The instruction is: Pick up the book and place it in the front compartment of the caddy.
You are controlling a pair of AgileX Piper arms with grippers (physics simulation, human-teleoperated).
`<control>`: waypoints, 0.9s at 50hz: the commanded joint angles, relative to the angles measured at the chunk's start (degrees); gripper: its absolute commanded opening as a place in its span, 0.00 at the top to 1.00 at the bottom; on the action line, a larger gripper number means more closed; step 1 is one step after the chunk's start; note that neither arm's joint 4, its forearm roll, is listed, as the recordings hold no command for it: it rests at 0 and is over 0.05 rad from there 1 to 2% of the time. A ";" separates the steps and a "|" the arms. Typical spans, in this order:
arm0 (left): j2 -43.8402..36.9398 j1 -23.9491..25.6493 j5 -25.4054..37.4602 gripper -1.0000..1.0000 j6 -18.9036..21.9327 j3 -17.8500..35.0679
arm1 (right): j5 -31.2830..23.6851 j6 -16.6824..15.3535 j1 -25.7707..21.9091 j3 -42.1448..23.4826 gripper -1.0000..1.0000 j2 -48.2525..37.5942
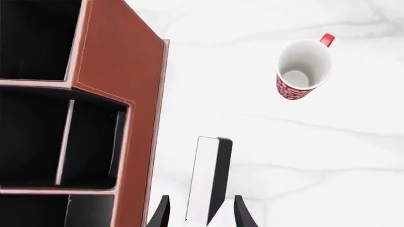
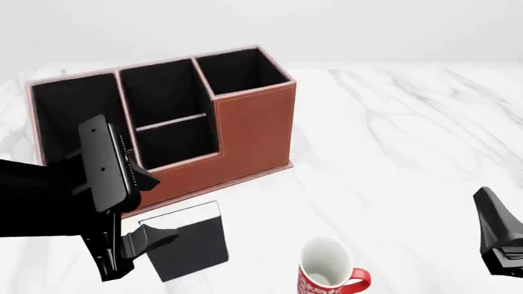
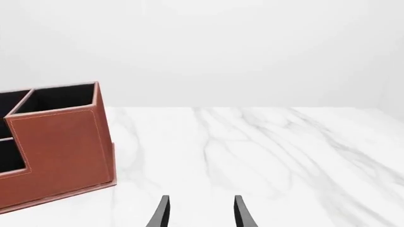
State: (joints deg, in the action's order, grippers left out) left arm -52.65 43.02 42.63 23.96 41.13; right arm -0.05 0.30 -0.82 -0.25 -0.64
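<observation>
The left pincer (image 1: 200, 213) is open around the book (image 1: 207, 177), the thin black volume standing on the bench (image 2: 392, 153) just in front of the caddy (image 2: 245, 131), toward the near left part of the bench. In the left wrist view the white page edge shows between the fingers, with the caddy's brown wall just beside it.

The step in hand appears to be reaching for the book to grasp it, for placing in the front compartment (image 2: 176, 141), the low one behind the stepped wall. After that, I would raise the book above that front wall, keep it upright and parallel to the divider, then lower it straight in before letting go.

The right pincer (image 3: 200, 213) is open and idle near the right edge, well apart from the mug (image 2: 327, 269).
</observation>
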 commanded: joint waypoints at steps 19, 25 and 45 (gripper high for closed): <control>-0.41 -1.00 -1.16 0.00 -0.86 -1.10 | 0.02 -0.08 0.25 0.04 0.00 0.13; -0.70 -1.74 -1.62 0.00 -0.45 -1.45 | 0.02 -0.07 0.24 0.04 0.00 0.12; -1.91 -2.77 -3.62 0.00 -0.29 -2.95 | 0.02 -0.07 0.24 0.04 0.00 0.11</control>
State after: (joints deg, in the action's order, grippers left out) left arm -55.34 41.58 39.58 24.46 38.90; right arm -0.05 0.29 -0.82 -0.25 -0.64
